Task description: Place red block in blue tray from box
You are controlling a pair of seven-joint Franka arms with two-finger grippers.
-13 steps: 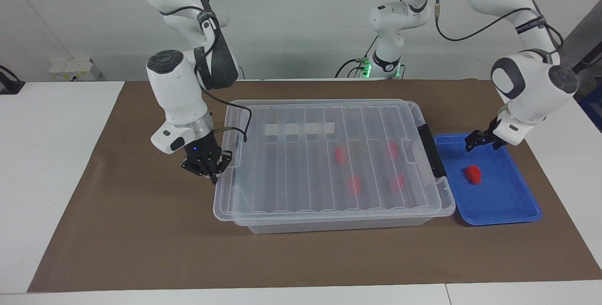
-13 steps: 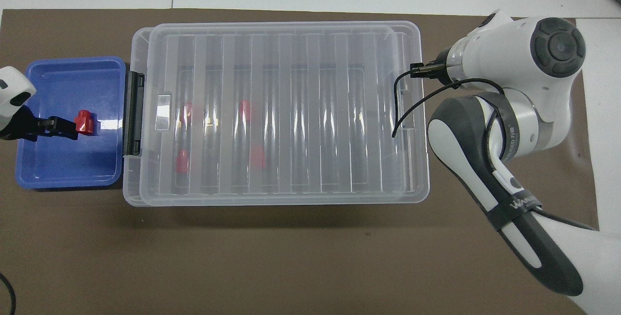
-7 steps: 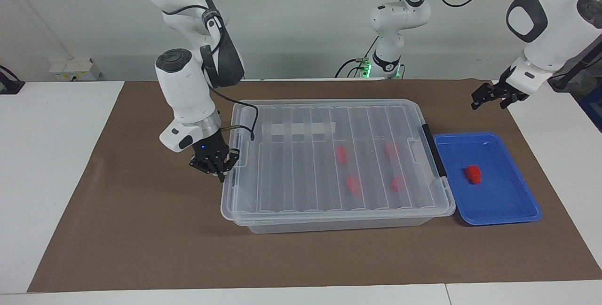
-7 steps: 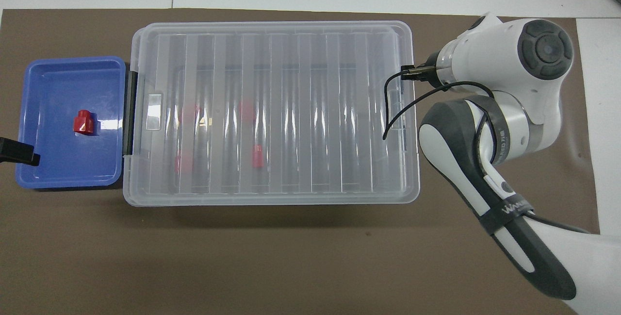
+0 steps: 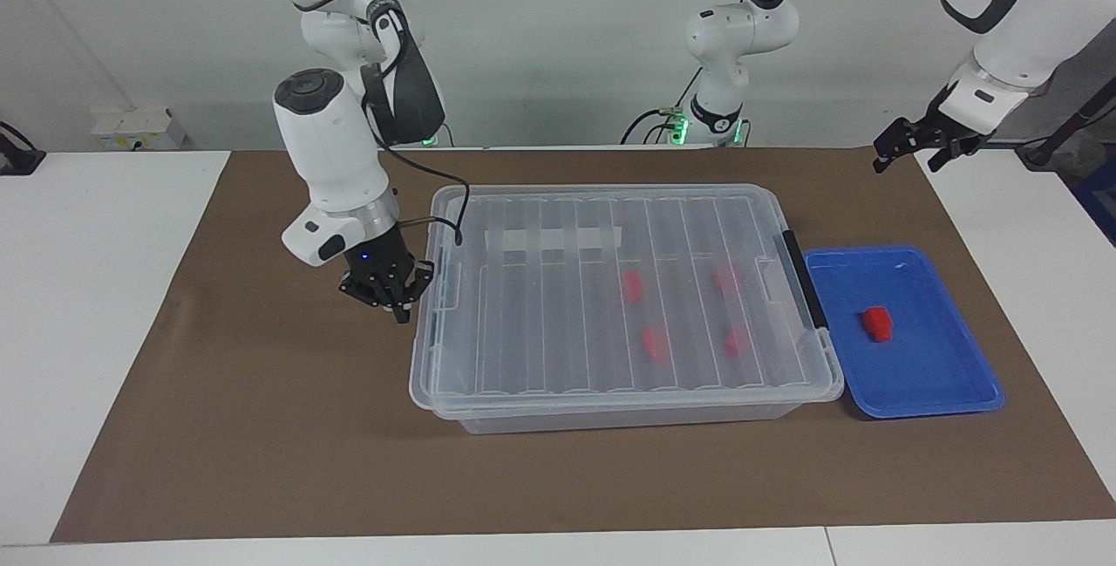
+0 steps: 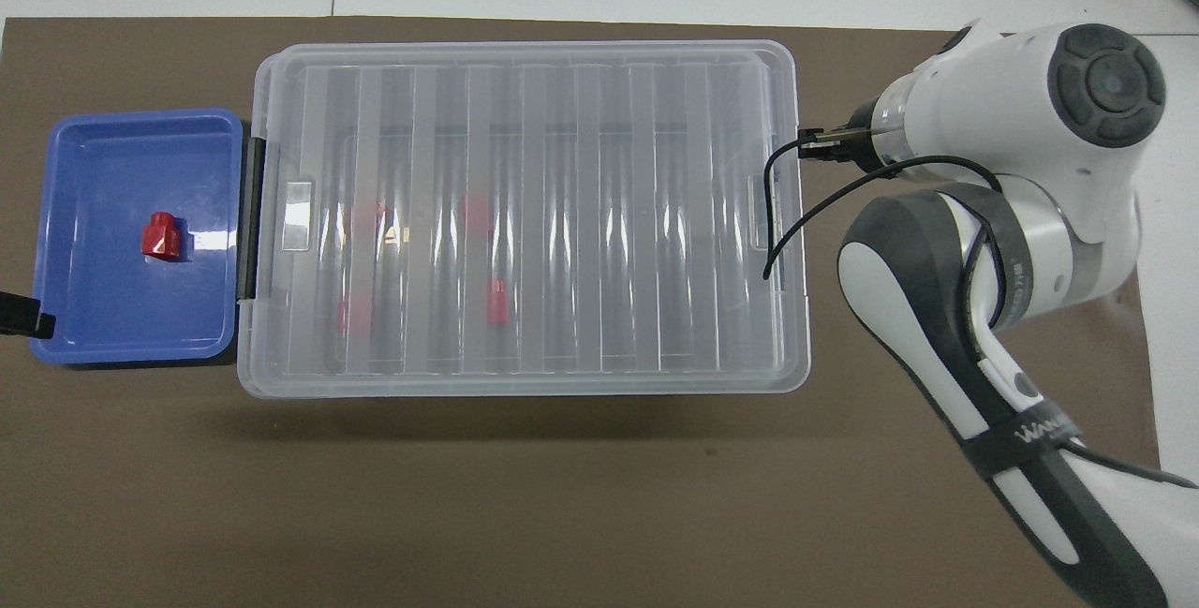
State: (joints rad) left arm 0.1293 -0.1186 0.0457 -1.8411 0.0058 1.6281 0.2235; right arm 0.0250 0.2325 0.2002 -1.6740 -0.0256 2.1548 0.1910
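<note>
Glossy red block (image 5: 877,323) lying alone in shallow blue tray (image 5: 946,392), just beside clear ribbed-lidded box (image 5: 540,392) on brown-covered tabletop (image 5: 261,426). Four more red blocks (image 5: 655,344) under closed lid. Left tool (image 5: 912,146) raised, fingers apart, empty. Right tool (image 5: 390,305) pinched together beside box end.

A robotics lab: two white arms (image 5: 340,147) bolted at a paper-covered table (image 5: 261,426)

A brown paper mat (image 5: 261,426) covers most of the white table (image 5: 96,304) — a white wall socket box (image 5: 135,127) sits near its rear edge.
</note>
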